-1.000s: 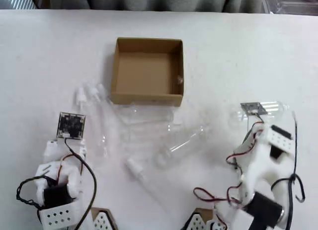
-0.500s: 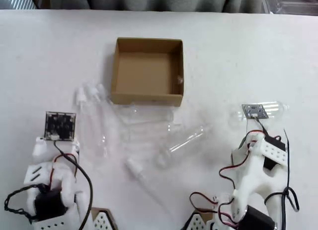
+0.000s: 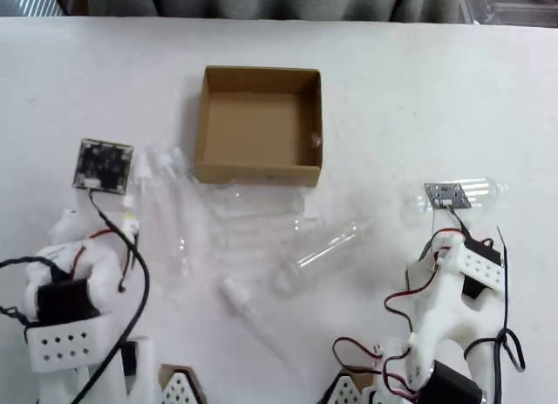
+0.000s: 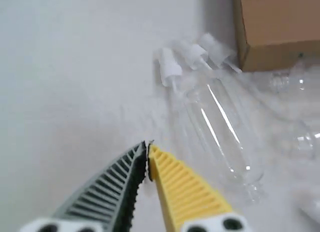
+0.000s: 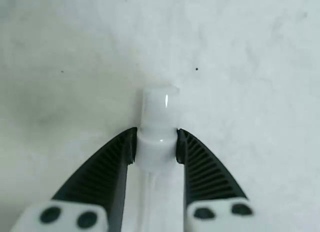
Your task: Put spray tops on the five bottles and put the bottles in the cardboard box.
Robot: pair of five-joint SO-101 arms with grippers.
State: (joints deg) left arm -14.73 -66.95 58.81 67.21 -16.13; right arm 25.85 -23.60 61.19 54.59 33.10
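Squarely between the right fingers (image 5: 197,162) — a spray top (image 5: 159,109).

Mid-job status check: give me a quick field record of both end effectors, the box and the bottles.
left end effector: shut, empty, over the table beside the bottles
right end effector: shut on a spray top
box: open, no bottles inside
bottles: clear, lying on the table, most in front of the box

White table (image 3: 453,99), grey curtain (image 3: 279,1) beyond its far edge, clear plastic bin (image 3: 510,4) at one far corner
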